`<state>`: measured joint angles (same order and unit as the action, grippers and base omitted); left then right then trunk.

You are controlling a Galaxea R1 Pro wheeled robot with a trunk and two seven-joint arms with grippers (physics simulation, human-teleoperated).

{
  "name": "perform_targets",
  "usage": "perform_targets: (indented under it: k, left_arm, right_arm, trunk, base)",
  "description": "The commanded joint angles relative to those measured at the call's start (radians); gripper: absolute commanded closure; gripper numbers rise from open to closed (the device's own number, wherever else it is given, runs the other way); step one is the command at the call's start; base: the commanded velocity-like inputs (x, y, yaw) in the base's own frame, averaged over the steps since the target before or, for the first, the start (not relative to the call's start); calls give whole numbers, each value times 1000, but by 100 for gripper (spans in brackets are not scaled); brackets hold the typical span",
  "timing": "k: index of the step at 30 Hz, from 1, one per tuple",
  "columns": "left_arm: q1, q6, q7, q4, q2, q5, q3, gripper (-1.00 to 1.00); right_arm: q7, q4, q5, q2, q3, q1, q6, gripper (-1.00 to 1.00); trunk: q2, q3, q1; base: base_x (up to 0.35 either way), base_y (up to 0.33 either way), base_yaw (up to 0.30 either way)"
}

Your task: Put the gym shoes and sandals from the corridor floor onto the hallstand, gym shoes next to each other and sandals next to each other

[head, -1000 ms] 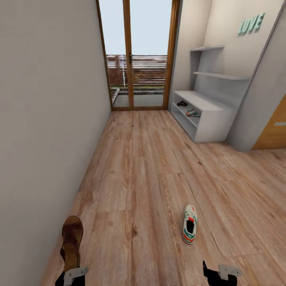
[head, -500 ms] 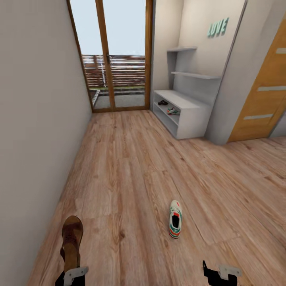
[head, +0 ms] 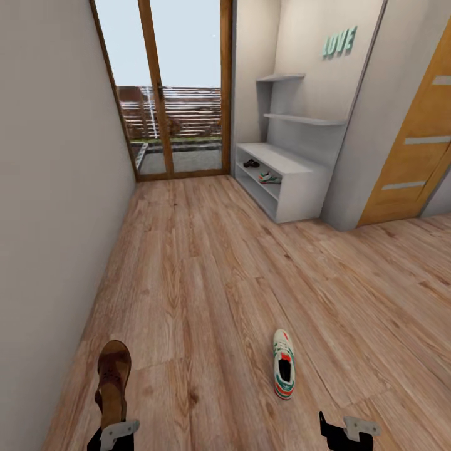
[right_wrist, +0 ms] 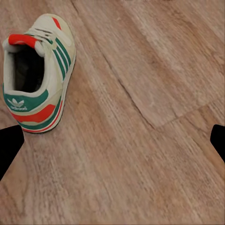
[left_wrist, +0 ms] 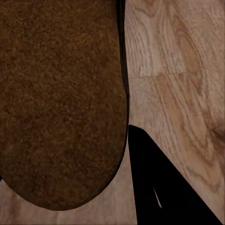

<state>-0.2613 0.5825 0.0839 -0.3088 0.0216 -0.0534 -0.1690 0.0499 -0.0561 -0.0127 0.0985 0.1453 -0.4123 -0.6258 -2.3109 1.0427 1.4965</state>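
Observation:
A brown sandal point(head: 113, 374) sticks up from my left gripper point(head: 116, 432), which is shut on it low at the view's left; its tan footbed point(left_wrist: 61, 103) fills most of the left wrist view beside one black finger point(left_wrist: 159, 187). On the wood-plank floor point(head: 207, 269) lies one white gym shoe point(head: 284, 364) with green stripes point(right_wrist: 35, 75), just ahead of and left of my right gripper point(head: 344, 432). That gripper point(right_wrist: 112, 143) is open and holds nothing. The grey hallstand point(head: 300, 188) stands far ahead on the right, with the other sandal point(head: 251, 163) and the other gym shoe point(head: 269, 178) on its lower tier.
A pale wall point(head: 50, 188) runs close along the left. Glass doors point(head: 169, 94) with wooden frames close off the corridor's far end. Right of the hallstand a grey wall corner point(head: 357, 156) juts out, then an orange-brown door point(head: 413, 156). Teal "LOVE" letters point(head: 339, 42) hang above the shelves.
The whole picture has shifted, so the camera has turned to the right and moved a little. The sandal stays in my left gripper and the gym shoe lies where it was.

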Motion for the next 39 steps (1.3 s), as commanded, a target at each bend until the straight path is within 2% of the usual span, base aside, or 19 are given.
perform_targets:
  k: [1,3,7,8,9,13,16,20,39]
  left_arm:
    - [-1,2,7,1,0,-9,-1,100]
    - [0,2,6,1,1,-9,-1,100]
    - [-1,2,-21,-7,3,-45,54,100]
    - [-6,-7,-72,-12,6,-70,96,100]
    - [-11,-12,-87,-9,7,-72,98,100]
    - [-31,-43,-112,-14,6,-71,100,100]
    - [-68,-95,-119,-16,3,-70,100,100]
    - [-85,-119,-123,-16,-1,-71,106,100]
    - [-88,-127,-125,-15,1,-69,103,100]
  right_arm:
    - [1,1,-1,0,0,0,-3,-100]
    - [1,1,-1,1,0,-1,-3,-100]
    - [1,1,0,1,1,0,-2,-100]
    - [1,1,1,1,1,0,-3,-100]
    - [1,2,2,1,1,0,-3,-100]
    - [0,2,2,1,0,0,-3,-100]
    - [0,2,2,2,0,0,-3,-100]
    - [0,1,3,2,0,-1,-3,-100]
    - [1,1,2,1,-3,-1,-3,-100]
  trunk:
    - [0,1,0]
    - [0,1,0]
    - [0,1,0]
    - [0,1,0]
    - [0,1,0]
    - [0,1,0]
    - [0,1,0]
    - [0,1,0]
    - [0,1,0]
  base:
    - [56,15,0]
    - [24,6,0]
    - [0,0,0]
    - [0,0,0]
    - [0,0,0]
    - [0,0,0]
    - [0,0,0]
    - [9,0,0]
    - [267,23,0]
